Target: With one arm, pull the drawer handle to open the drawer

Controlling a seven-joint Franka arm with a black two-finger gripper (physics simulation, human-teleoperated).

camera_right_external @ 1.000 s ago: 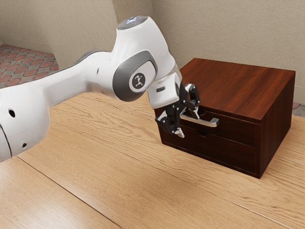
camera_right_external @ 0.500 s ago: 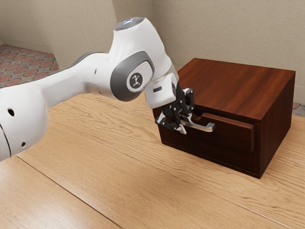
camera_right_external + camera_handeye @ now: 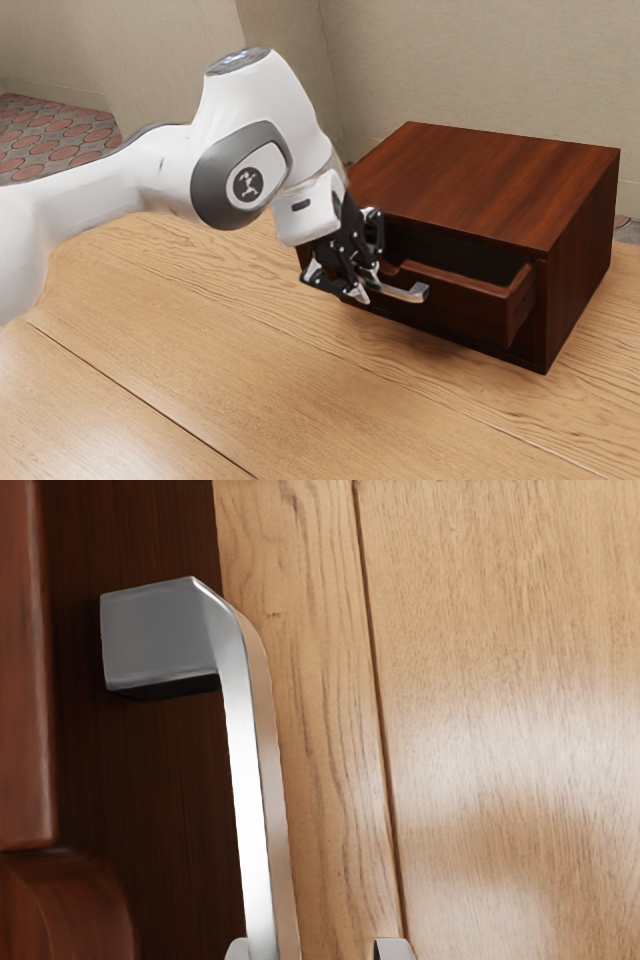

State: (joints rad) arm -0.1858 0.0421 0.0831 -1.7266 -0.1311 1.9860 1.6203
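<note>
The black gripper (image 3: 358, 283) is hooking the drawer handle (image 3: 400, 292) with one finger at the end nearer the exterior view's left. Its fingers (image 3: 349, 277) are standing well apart, one against the silver bar on the drawer side and the other on the outer side, with a clear gap to it. The white arm (image 3: 240, 170) is reaching in from the exterior view's left and bending down toward the front of the dark wooden cabinet (image 3: 500, 180), which is sitting on the light wooden counter (image 3: 250, 380).

The upper drawer (image 3: 470, 300) is standing partly pulled out. Its front is jutting forward of the cabinet face, and a dark gap is showing behind it under the cabinet top.

In the wrist view, the drawer handle (image 3: 250, 810) is running as a bright bar from its square mounting block toward the hand. It is passing between two grey fingertips (image 3: 392, 948), with the dark drawer front on one side and the counter (image 3: 500, 730) on the other.
</note>
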